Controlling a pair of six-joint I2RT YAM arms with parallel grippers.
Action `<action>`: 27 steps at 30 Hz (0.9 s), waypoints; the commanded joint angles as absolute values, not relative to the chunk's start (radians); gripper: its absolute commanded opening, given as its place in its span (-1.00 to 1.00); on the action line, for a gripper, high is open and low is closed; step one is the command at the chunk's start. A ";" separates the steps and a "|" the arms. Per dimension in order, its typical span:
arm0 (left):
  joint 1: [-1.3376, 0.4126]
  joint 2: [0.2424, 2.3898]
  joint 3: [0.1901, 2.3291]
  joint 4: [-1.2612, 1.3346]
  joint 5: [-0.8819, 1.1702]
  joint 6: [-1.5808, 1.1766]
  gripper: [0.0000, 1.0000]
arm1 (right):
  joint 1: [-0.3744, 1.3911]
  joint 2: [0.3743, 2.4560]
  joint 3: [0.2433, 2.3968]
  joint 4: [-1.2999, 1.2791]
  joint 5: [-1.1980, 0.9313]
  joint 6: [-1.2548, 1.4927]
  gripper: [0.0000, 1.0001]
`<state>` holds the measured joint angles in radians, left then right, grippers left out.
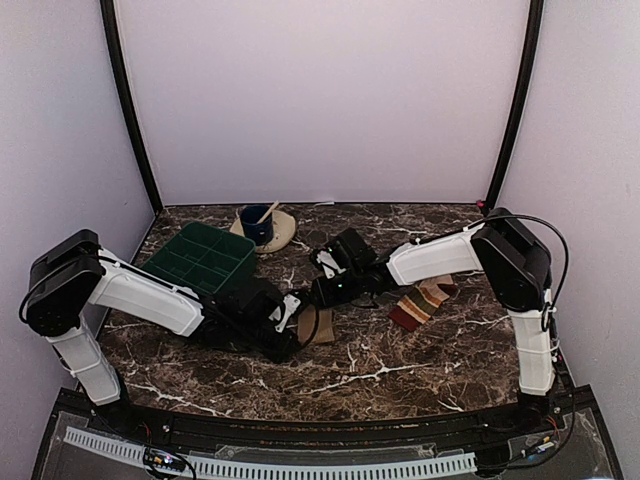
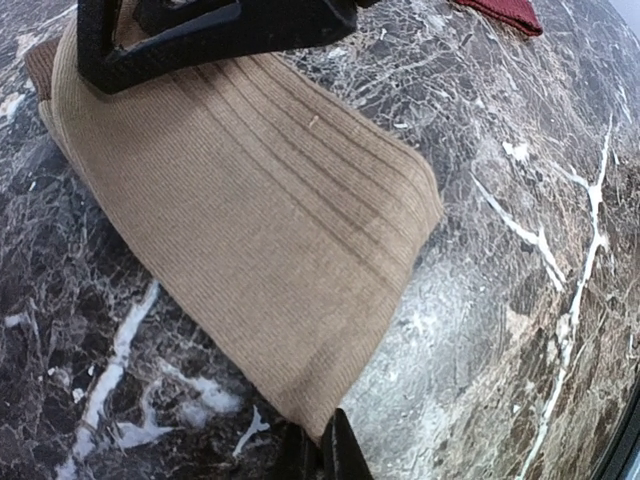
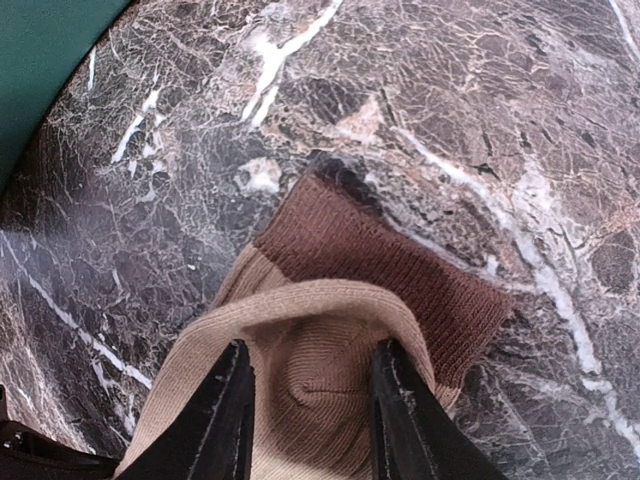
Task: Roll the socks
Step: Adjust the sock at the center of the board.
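Left pincer (image 2: 322,452) half-hidden at tan sock (image 2: 250,230)

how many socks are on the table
2. The plain tan sock lies at the middle of the table; the striped sock lies just right of it. No others show, but part of the table is hidden.

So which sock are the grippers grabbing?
The plain tan sock, held by the left gripper, with the right gripper open at it. The striped sock lies by itself, with no gripper on it.
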<state>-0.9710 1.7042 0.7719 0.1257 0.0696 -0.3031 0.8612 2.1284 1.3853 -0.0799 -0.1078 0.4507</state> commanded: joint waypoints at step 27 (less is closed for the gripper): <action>-0.968 1.706 0.845 -0.129 0.388 -0.262 -0.81 | 0.858 2.150 1.347 -0.108 -0.124 0.448 -0.29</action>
